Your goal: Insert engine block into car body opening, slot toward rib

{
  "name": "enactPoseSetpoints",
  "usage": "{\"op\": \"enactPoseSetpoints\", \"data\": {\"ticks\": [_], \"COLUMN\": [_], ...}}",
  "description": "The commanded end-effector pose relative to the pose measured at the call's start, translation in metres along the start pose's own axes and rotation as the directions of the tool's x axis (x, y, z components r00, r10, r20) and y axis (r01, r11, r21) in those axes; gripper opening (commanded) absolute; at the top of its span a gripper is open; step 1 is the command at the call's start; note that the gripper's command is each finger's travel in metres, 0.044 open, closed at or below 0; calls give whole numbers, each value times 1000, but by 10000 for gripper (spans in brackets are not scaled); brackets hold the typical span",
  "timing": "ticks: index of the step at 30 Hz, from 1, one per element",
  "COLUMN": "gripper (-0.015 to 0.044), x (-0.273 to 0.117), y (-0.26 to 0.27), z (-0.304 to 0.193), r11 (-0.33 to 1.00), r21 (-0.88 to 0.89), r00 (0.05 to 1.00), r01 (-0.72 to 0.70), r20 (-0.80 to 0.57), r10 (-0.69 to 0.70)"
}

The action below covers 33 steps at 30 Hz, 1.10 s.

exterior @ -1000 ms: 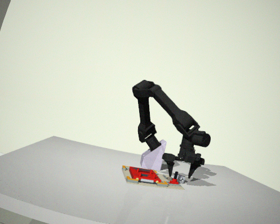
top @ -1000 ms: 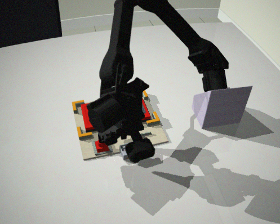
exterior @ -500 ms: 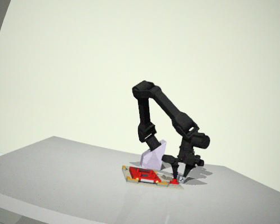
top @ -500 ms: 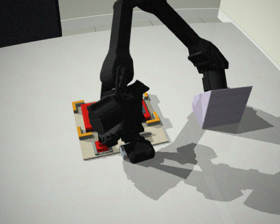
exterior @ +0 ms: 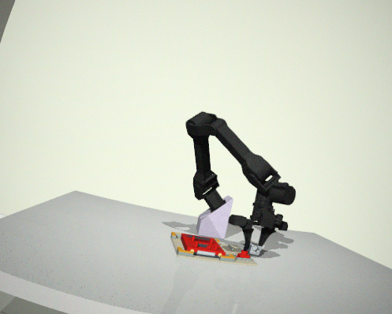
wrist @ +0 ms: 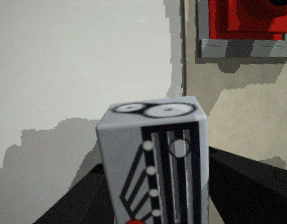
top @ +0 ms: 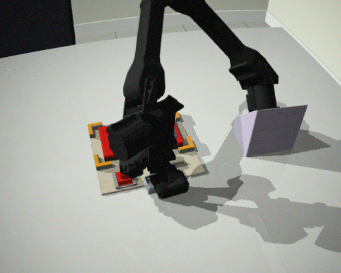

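Note:
The grey engine block (top: 148, 184) (exterior: 256, 249) (wrist: 159, 135) is between the fingers of my gripper (exterior: 254, 250) (wrist: 154, 165), which is shut on it. The wrist view shows its dark slotted face, two round marks on its end and part of a red dot. It is over the near edge of the beige base plate (top: 99, 178) (exterior: 185, 256) (wrist: 239, 115); I cannot tell whether it is lifted. The red car body (top: 106, 145) (exterior: 188, 241) lies on the plate, away from the gripper. The arm hides its middle in the top view; dark openings show small in the exterior view, the rib not clearly.
A red stepped piece (top: 123, 180) (exterior: 244, 255) (wrist: 234, 25) sits in a grey frame (wrist: 244, 48) close beside the gripper. Yellow corner brackets (top: 99, 162) (exterior: 227, 258) stand around the car body. A lilac wedge (top: 273, 134) (exterior: 215, 224) is at the arm's base.

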<state>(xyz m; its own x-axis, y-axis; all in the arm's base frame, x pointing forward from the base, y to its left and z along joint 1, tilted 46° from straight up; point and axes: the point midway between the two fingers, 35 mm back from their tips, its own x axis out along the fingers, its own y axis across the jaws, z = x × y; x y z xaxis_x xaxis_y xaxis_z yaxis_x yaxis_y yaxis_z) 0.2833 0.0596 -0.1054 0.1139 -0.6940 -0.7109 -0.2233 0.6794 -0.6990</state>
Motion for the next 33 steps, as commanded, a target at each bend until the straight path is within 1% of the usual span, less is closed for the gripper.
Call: {"op": "enactPoseSetpoints", "data": {"ticks": [1, 33], "gripper": [0, 0], "x": [-10, -103], "y": [3, -1], "z": [5, 3], "r11": [1000, 1000], "r21": [4, 0], "r00": [1000, 1000], "r01": [-3, -3], "r20": [26, -27], "r10": [2, 3]}}
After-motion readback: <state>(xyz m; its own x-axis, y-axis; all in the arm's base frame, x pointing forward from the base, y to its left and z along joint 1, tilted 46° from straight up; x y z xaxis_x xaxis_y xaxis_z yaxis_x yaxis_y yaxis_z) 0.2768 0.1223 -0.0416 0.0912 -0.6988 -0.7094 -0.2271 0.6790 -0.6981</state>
